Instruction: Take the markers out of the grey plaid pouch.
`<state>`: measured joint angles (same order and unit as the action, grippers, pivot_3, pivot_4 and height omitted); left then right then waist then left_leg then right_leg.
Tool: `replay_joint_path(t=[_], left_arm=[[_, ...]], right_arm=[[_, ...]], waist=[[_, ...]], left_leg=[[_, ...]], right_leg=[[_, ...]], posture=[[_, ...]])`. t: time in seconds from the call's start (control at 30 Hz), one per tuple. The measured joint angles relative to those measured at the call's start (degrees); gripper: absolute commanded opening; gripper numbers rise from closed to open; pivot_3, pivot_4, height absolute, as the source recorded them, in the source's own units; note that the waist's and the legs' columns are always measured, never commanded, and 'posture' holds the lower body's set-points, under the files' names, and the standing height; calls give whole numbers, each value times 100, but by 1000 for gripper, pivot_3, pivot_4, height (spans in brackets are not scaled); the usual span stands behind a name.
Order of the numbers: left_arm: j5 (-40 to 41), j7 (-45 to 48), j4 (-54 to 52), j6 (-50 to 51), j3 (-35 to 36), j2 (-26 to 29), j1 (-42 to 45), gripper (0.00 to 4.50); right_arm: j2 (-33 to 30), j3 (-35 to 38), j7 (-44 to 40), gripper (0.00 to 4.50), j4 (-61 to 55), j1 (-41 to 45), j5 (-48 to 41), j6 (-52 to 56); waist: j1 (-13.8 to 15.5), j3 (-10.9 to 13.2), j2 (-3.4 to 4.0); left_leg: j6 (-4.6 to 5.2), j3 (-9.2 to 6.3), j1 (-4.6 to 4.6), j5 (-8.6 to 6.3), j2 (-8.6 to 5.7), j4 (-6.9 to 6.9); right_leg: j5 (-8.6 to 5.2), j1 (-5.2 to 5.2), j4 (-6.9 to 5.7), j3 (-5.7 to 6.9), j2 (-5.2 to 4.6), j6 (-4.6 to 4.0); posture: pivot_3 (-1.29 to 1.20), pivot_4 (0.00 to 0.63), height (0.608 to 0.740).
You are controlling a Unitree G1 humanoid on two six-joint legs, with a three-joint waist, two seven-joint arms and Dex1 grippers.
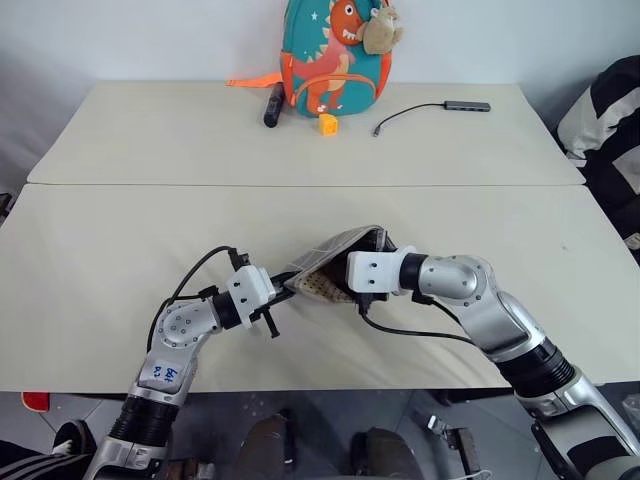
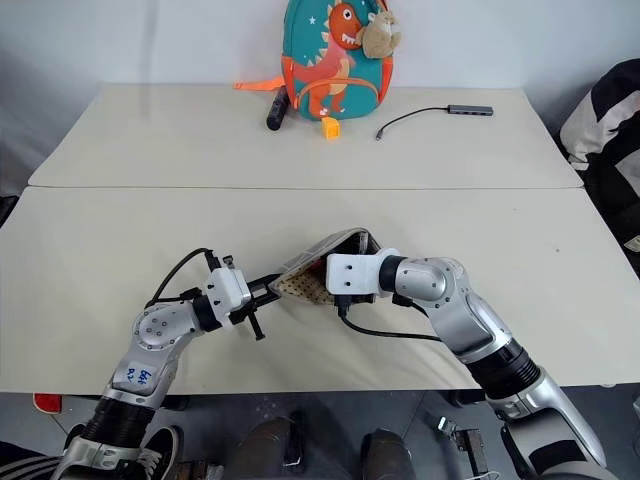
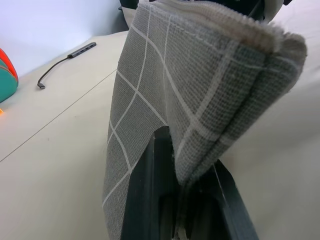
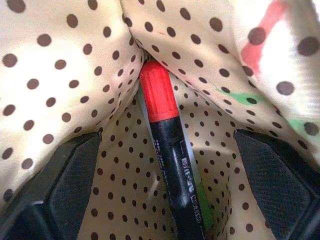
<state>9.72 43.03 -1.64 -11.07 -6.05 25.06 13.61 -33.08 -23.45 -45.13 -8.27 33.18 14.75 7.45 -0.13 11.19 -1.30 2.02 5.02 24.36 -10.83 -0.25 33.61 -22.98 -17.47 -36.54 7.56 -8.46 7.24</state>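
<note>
Here, near to far, all placed vs the pouch:
Left end effector: fingers pressed together, pinching the near-left edge of the grey plaid pouch; the left wrist view has the dark fingers clamped on the fabric fold.
Pouch: held up off the tabletop betw. the two arms, tilted, open mouth toward the right arm; grey w/ thin white grid outside, cream lining w/ brown dots inside.
Right end effector: fingers spread wide, pushed into the pouch mouth; one black pad on each side of the lining, touching no marker.
Red marker: inside the pouch, lying in the bottom crease betw. the spread pads; red cap points deeper in, black barrel toward the wrist.
Green marker: only a green sliver beside the red one's barrel, mostly hidden; can't tell more.
Lining marks: red & green streaks on the lining wall.
Beyond pouch, far tabletop: teal dinosaur backpack upright at the back edge; black cylinder at its left foot; small yellow-orange block just in front of it; cable w/ grey hub to its right.
Far right of pouch: person's striped sleeve at the tabletop edge.
</note>
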Motion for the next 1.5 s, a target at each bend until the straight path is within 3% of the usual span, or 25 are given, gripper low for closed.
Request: replay_joint_path(t=[0.1, 0.3, 0.87, 1.4, 1.5], left_arm=[[0, -3, 8, 0, 23, 0, 0, 0], [2, -13, 10, -1, 55, -25, -1, 0], [83, 109, -88, 284, -60, -130, -1, 0], [307, 304, -95, 371, -61, -162, -51, 0], [349, 303, -95, 403, -37, -168, -68, 0]], right_arm=[[9, 65, -36, 3570, -24, -28, -57, 76], [15, 135, -85, 1509, -64, -30, -45, 148], [214, -318, -12, 1509, 403, 231, 881, -266], [834, -367, 407, 1509, 1184, 374, 1246, -596], [891, -352, 421, 956, 1243, 375, 1255, -643]], waist=[[0, 0, 0], [2, 0, 0], [-3, 0, 0], [-17, 0, 0], [-27, 0, 0]], left_leg=[[0, 0, 0, 0, 0, 0], [0, 0, 0, 0, 0, 0], [0, 1, 0, 0, 0, 1], [-1, 0, 0, 1, 0, 2], [-1, 0, -2, 1, 1, 2]], right_leg=[[0, 0, 0, 0, 0, 0], [0, 0, 0, 0, 0, 0], [0, 0, -1, 0, 3, 0], [0, 0, -6, -1, 10, 0], [0, 0, -7, -3, 10, 0]], posture=[[0, 150, 740], [0, 150, 740], [0, 150, 740], [0, 150, 740], [0, 150, 740]])
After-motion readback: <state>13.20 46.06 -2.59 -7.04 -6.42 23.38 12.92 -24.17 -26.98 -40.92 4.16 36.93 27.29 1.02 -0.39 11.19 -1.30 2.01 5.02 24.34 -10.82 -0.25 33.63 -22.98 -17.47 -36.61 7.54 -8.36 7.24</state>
